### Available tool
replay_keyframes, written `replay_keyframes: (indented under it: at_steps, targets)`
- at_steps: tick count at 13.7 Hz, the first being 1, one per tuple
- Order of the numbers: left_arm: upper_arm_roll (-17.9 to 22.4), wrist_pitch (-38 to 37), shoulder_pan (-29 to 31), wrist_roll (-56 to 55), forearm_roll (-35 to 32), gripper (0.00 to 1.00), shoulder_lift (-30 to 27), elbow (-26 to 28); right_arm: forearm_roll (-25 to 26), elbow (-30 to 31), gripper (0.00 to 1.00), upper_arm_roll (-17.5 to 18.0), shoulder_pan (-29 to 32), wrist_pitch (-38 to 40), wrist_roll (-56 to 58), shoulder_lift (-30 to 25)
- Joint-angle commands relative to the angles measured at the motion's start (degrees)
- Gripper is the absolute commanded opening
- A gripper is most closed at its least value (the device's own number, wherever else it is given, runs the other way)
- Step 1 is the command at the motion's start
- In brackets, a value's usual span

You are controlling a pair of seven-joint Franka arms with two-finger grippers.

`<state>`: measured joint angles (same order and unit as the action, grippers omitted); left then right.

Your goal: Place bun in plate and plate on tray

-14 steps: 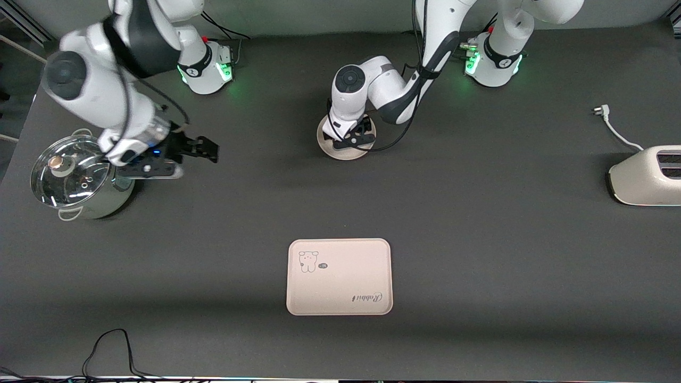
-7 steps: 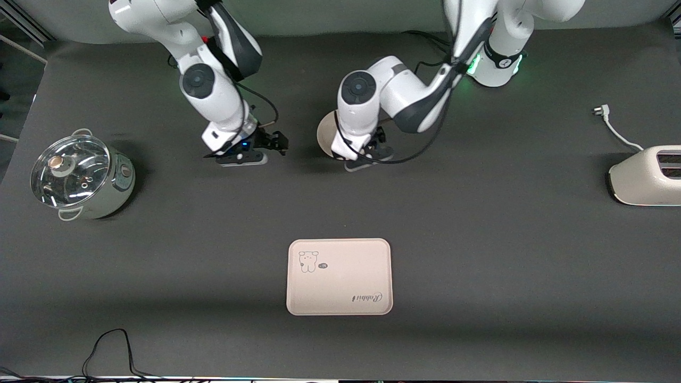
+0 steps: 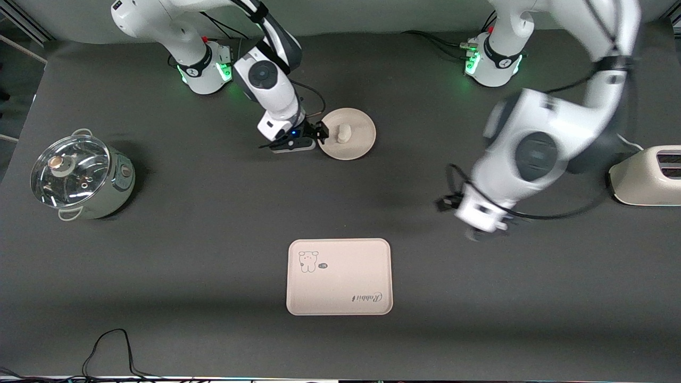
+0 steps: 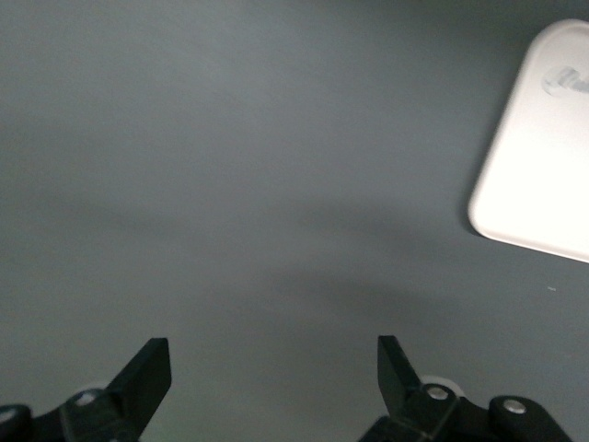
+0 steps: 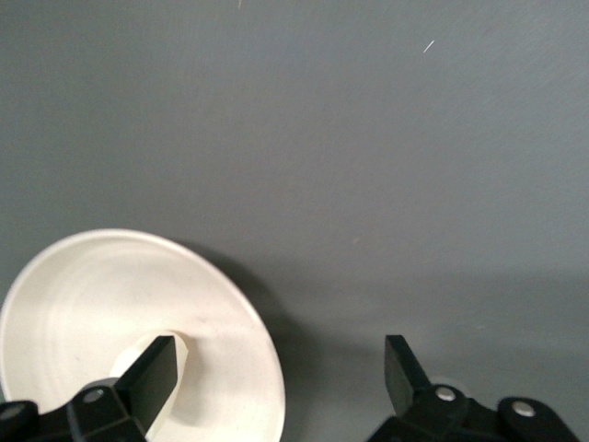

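The white bun [image 3: 343, 133] lies in the round beige plate [image 3: 359, 141], which stands on the table between the two arm bases. My right gripper [image 3: 320, 133] is open at the plate's edge on the right arm's side. In the right wrist view [image 5: 276, 379] its jaws straddle the rim of the plate [image 5: 110, 304], with the bun [image 5: 181, 348] partly hidden by one finger. The printed tray [image 3: 346, 266] lies nearer the front camera, with nothing on it. My left gripper [image 3: 478, 227] is open and empty above bare table toward the left arm's end; its view [image 4: 274, 368] shows a tray corner [image 4: 543, 175].
A cream-white pot with a glass lid [image 3: 80, 175] stands at the right arm's end. A white toaster [image 3: 646, 175] and its cord and plug [image 3: 612, 127] are at the left arm's end. A black cable [image 3: 106, 346] lies by the front edge.
My left gripper has left the plate, with the bun now showing in it, and swung toward the left arm's end. My right gripper has moved from beside the pot to the plate's edge.
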<state>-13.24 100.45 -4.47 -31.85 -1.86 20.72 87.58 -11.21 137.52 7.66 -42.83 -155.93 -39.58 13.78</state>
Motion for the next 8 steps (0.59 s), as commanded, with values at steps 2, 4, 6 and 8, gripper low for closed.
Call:
replay_keyframes:
  at_steps: [2,4,6,8]
  targets:
    - [2.9,-5.3,4.0,12.9,-1.5,1.00,-5.5,-0.7,-1.0,-0.6,1.00,-0.9,-3.0,-2.3,-1.8,2.8]
    - [8.2,-6.0,2.7,20.1,-1.5,1.00,-7.9,-0.5,-1.0,-0.6,0.97,-0.9,-3.1,-2.5,-1.9,4.1]
    - [13.9,-6.4,1.1,26.9,-1.5,1.00,-9.1,-0.3,-1.0,-0.6,0.83,-0.9,-3.6,-4.0,-1.9,5.5]
    - [19.6,-6.4,-0.7,31.1,-1.5,1.00,-10.1,-0.7,-1.0,-0.6,0.51,-0.9,-3.6,-3.9,-1.9,5.7]
